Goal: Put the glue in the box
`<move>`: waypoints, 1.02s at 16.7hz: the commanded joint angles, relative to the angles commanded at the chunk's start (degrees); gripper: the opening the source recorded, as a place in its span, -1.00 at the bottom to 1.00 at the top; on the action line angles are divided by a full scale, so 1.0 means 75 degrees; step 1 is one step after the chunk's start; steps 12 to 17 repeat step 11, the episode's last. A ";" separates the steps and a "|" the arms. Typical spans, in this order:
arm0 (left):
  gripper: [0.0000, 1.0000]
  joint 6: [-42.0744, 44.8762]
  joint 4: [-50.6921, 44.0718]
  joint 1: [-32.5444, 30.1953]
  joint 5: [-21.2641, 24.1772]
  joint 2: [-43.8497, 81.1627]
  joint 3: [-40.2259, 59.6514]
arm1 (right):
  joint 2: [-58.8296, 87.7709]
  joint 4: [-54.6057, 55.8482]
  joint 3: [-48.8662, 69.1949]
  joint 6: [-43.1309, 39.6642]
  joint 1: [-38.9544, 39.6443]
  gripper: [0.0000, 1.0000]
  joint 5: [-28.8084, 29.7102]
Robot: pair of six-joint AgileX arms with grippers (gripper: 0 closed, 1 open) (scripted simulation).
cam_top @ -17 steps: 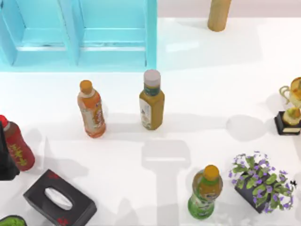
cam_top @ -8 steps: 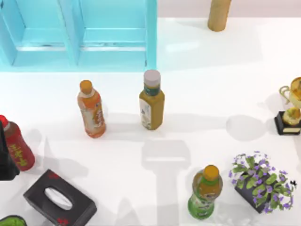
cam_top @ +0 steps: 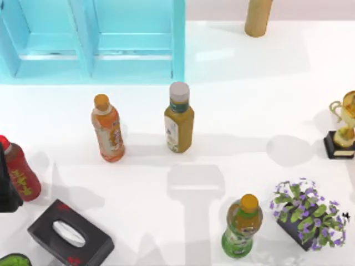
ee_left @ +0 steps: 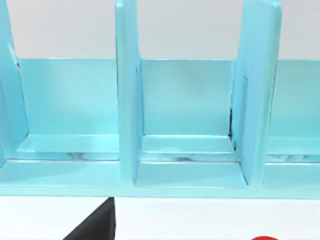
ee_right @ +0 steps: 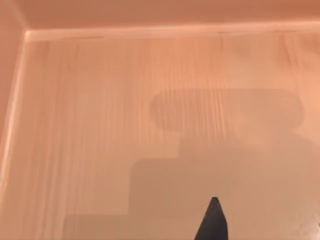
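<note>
Our right claw (ee_right: pixel 212 220) hangs over the wooden box (ee_right: pixel 100 125) floor. We cannot tell its state or the glue's location. Likely step: placement. Next, verify release. The left arm (cam_top: pixel 6 188) is parked at the table's left edge.

the white desk (cam_top: pixel 249 111) carries a blue shelf unit (cam_top: pixel 94 39), an orange bottle (cam_top: pixel 108 128), a yellow bottle (cam_top: pixel 178 119), a green bottle (cam_top: pixel 242 226), a red bottle (cam_top: pixel 19 169), a black tissue box (cam_top: pixel 69 234), a flower pot (cam_top: pixel 308 219), a trophy (cam_top: pixel 343 130) and a wooden cylinder (cam_top: pixel 258 16).
</note>
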 joint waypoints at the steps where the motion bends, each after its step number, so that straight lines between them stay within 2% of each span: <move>1: 1.00 0.0000 0.0000 0.0000 0.0000 0.0000 0.0000 | 0.0000 0.0000 0.0000 0.0000 0.0000 0.36 0.0000; 5: 1.00 0.0000 0.0000 0.0000 0.0000 0.0000 0.0000 | 0.0000 0.0000 0.0000 0.0000 0.0000 0.96 0.0000; 17: 1.00 0.0000 0.0000 0.0000 0.0000 0.0000 0.0000 | 0.0000 0.0000 0.0000 0.0000 0.0000 1.00 0.0000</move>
